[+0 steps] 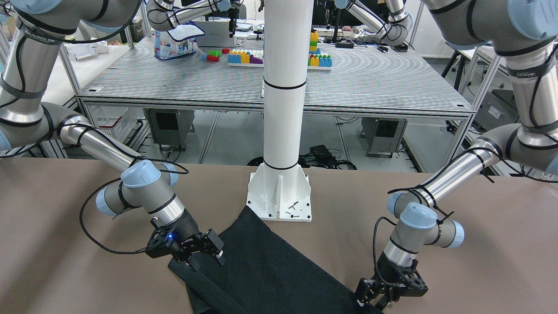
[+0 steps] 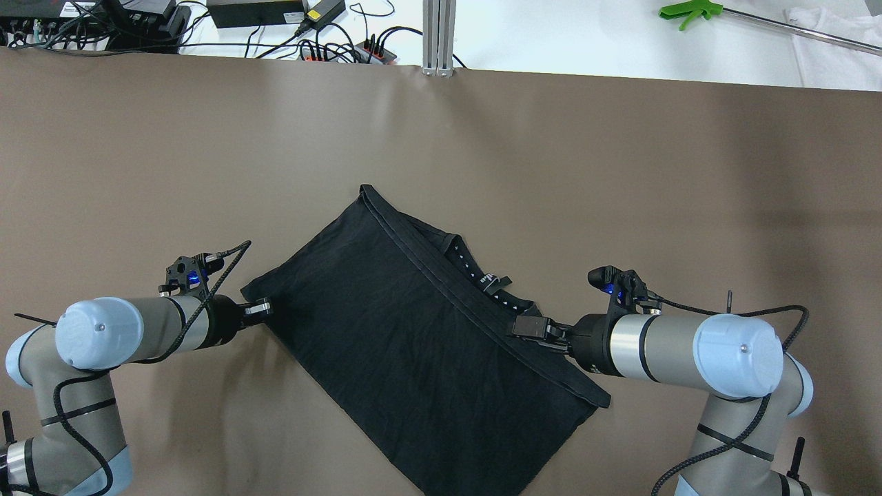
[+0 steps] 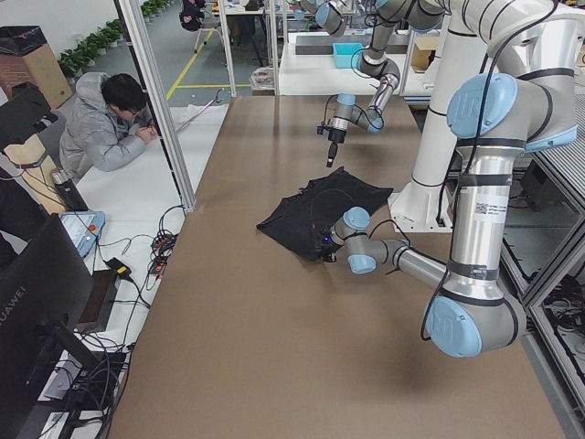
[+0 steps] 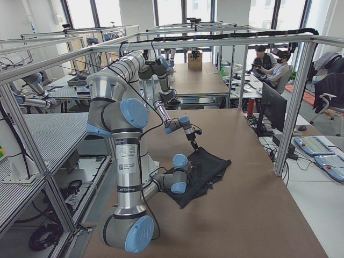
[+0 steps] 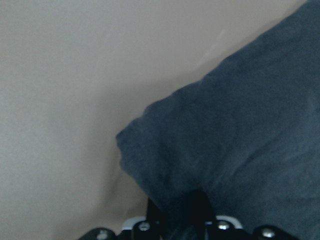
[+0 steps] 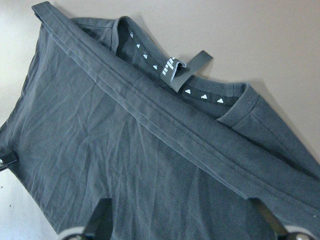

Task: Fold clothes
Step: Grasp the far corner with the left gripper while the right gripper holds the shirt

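Black cloth [image 2: 413, 331] seemingly mid-grasp: was closing jaws of left gripper [image 2: 260, 308] on its corner; hovered right gripper [image 2: 530, 326] over its hem [image 2: 441, 265], jaws wide, empty; needed closing there next.

The clothes [image 2: 413, 344] are plain black, except for a neck tape [image 6: 202, 96] printed with small white triangles. The desk [image 2: 620, 172] is an even greyish brown. The left end effector [image 2: 260, 308] and right end effector [image 2: 530, 326] are black. The arms [image 2: 627, 344] are silver-grey with pale blue caps. The pillar [image 1: 283, 109] is glossy white with thin black rings.
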`<action>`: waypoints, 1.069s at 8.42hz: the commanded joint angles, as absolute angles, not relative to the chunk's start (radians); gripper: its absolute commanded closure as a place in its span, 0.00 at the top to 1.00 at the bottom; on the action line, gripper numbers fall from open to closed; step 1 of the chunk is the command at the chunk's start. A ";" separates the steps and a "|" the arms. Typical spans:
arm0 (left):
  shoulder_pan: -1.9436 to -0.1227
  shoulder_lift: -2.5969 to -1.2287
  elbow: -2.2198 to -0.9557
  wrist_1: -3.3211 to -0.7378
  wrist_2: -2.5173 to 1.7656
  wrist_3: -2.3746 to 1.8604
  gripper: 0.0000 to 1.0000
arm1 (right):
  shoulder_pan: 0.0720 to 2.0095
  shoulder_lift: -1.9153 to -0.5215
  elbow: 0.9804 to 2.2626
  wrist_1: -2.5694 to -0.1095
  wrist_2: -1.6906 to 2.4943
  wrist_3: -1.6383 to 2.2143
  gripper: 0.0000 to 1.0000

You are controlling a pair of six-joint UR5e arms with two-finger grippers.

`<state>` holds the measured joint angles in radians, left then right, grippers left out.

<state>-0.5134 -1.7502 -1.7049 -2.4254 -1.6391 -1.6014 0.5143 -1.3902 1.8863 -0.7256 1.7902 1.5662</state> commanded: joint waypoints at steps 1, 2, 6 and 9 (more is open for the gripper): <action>-0.523 -1.749 -1.721 -2.419 -1.672 -1.597 0.00 | 0.512 -1.390 1.887 -0.726 1.790 1.566 0.94; -0.532 -1.755 -1.721 -2.418 -1.671 -1.597 0.00 | 0.511 -1.390 1.887 -0.726 1.790 1.566 0.94; -0.632 -1.830 -1.707 -2.317 -1.671 -1.591 0.00 | 0.502 -1.390 1.887 -0.724 1.789 1.568 0.94; -0.699 -2.017 -1.584 -2.195 -1.663 -1.585 0.00 | 0.486 -1.390 1.888 -0.724 1.787 1.568 0.94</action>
<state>-0.6568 -1.9049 -1.6743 -2.2448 -1.6672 -1.5890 0.4938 -1.3897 1.8869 -0.7240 1.7886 1.5677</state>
